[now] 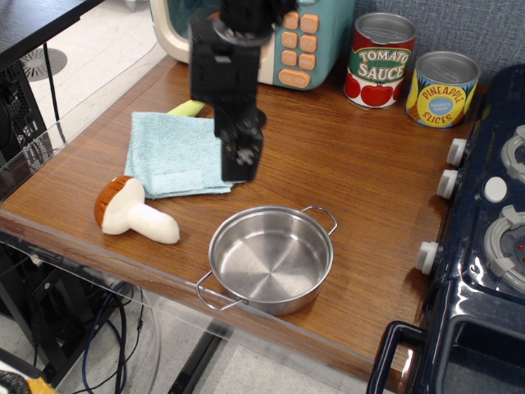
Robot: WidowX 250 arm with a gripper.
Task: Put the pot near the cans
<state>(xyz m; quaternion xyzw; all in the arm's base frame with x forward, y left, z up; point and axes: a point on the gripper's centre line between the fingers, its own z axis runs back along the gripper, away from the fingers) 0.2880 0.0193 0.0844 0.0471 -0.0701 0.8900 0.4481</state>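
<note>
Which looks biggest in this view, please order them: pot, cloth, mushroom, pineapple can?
1. Pot, largest.
2. Cloth, close to the pot; the gripper hides its right edge, so this ranking is unsure.
3. Mushroom.
4. Pineapple can, looks smallest, but it stands farthest from the camera.
</note>
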